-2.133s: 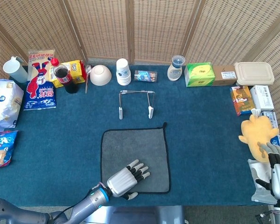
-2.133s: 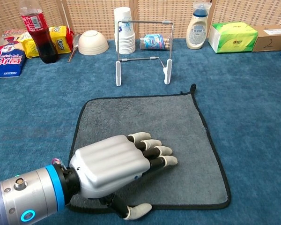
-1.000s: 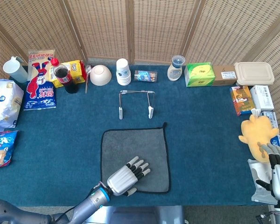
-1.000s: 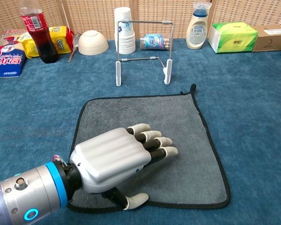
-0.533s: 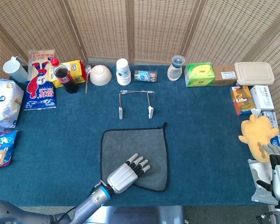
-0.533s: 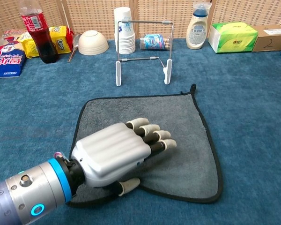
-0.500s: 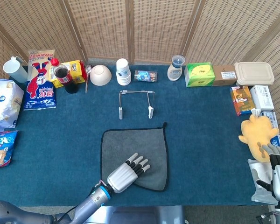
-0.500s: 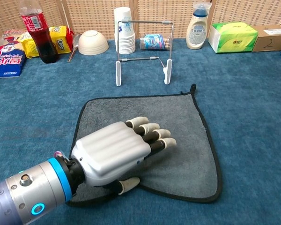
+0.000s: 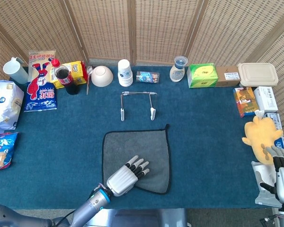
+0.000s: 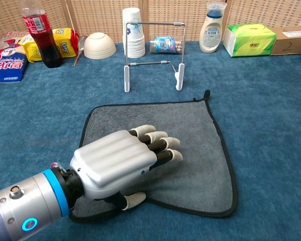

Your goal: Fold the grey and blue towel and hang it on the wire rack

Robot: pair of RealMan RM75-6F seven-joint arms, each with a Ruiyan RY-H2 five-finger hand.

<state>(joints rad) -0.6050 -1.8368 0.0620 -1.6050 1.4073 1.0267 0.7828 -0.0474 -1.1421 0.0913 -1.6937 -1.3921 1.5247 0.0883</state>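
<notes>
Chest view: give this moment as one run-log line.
stage: fold starting | left hand: resting palm down on near part of grey towel | right hand: idle at table's right edge | wire rack: bare

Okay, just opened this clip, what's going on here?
The left hand rests palm down on the near part of the grey towel, which lies unfolded on the blue table; its near edge is bunched up by the hand. The wire rack stands bare behind it. The right hand sits idle at the table's right edge, near a yellow plush toy.
</notes>
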